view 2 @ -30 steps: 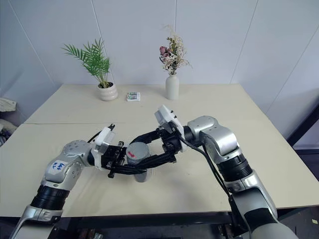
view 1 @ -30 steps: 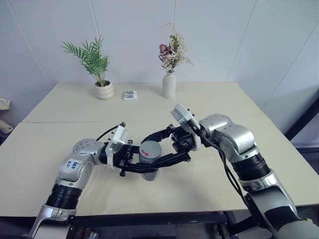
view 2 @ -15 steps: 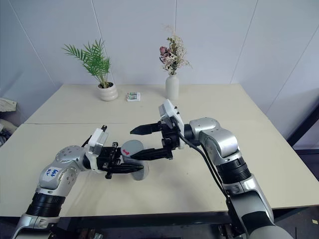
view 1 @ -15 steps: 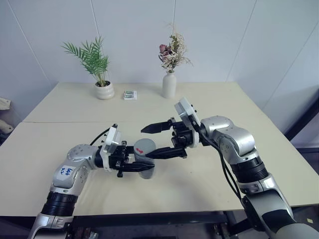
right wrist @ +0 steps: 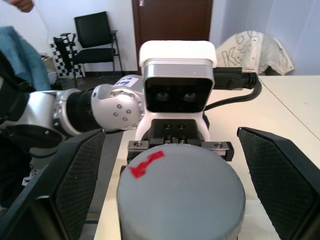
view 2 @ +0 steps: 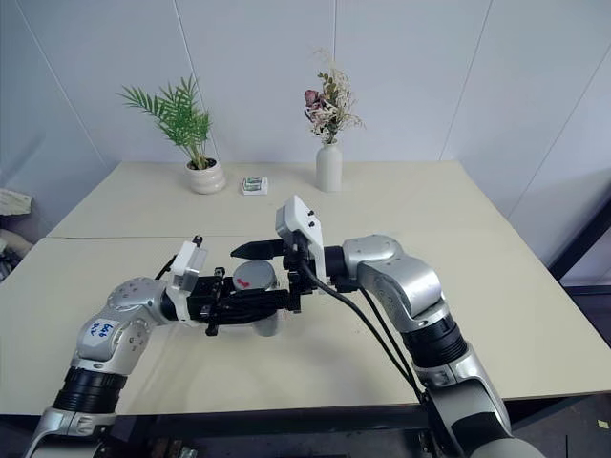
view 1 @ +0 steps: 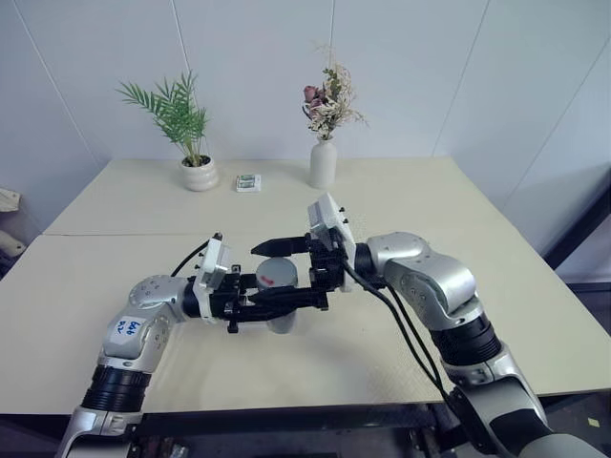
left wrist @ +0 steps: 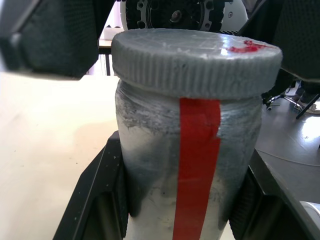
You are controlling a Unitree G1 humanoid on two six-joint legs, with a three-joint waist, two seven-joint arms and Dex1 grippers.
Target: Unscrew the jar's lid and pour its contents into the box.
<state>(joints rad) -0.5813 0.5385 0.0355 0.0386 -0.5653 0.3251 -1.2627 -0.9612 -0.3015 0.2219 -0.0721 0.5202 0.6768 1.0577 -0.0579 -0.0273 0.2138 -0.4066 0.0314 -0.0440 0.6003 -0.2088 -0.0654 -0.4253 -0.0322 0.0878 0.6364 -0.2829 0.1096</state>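
A small silvery jar (view 1: 279,303) with a red stripe down its side is held upright above a pale table (view 1: 401,205), near its front edge; the left gripper (view 1: 272,310) is clamped tight on its body; the grey lid (right wrist: 180,190), marked red on top, is screwed on; the right gripper (view 1: 269,272) has its fingers spread wide, one either side of the lid, gripping nothing.

walls: white panels (view 1: 248,67) | table: beige (view 1: 401,181) | black chair (right wrist: 95,37), brown door (right wrist: 172,20)
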